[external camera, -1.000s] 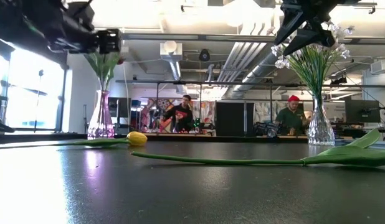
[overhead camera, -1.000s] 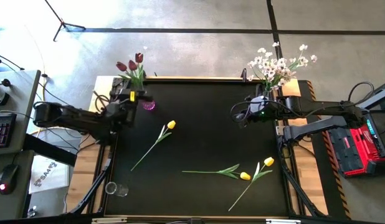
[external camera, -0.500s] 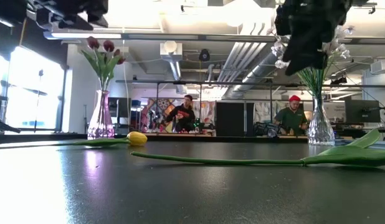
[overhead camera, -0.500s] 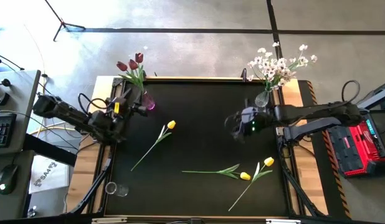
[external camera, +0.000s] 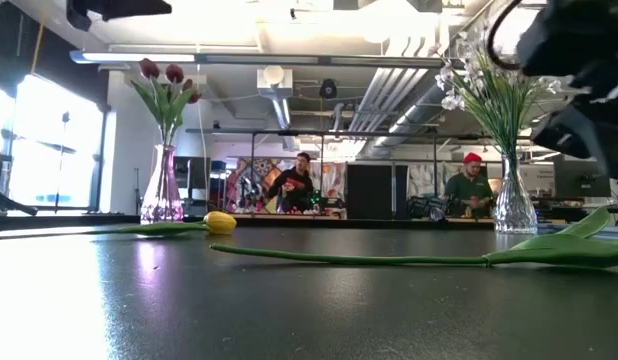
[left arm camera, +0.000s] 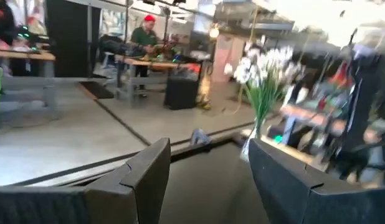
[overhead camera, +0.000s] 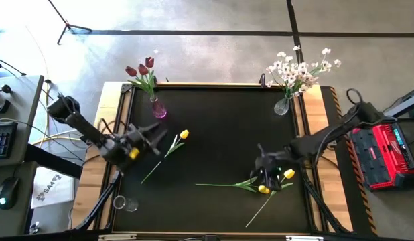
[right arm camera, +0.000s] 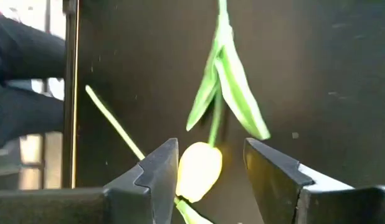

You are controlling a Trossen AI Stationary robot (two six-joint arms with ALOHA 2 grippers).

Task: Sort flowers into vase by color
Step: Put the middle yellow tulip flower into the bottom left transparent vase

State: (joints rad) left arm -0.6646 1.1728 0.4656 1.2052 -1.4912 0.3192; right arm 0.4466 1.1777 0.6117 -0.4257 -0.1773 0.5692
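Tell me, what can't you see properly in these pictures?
- Low view: the right gripper is a dark blur cut off by the edge.
- High view: the small clear glass at the table's near-left corner is too small to identify.
- Left wrist view: the white blossom spray is motion-blurred.

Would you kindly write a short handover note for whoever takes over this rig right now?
Left tool: open, empty, by the stem of the yellow tulip left of centre.
Right tool: open, empty, over a yellow tulip head near the table's right edge; not gripped.
Done: red tulips in the pink vase at the back left; white blossoms in the clear vase at the back right.
Left: three yellow tulips lie on the table, the third beside the second. A small empty glass stands at the front left.
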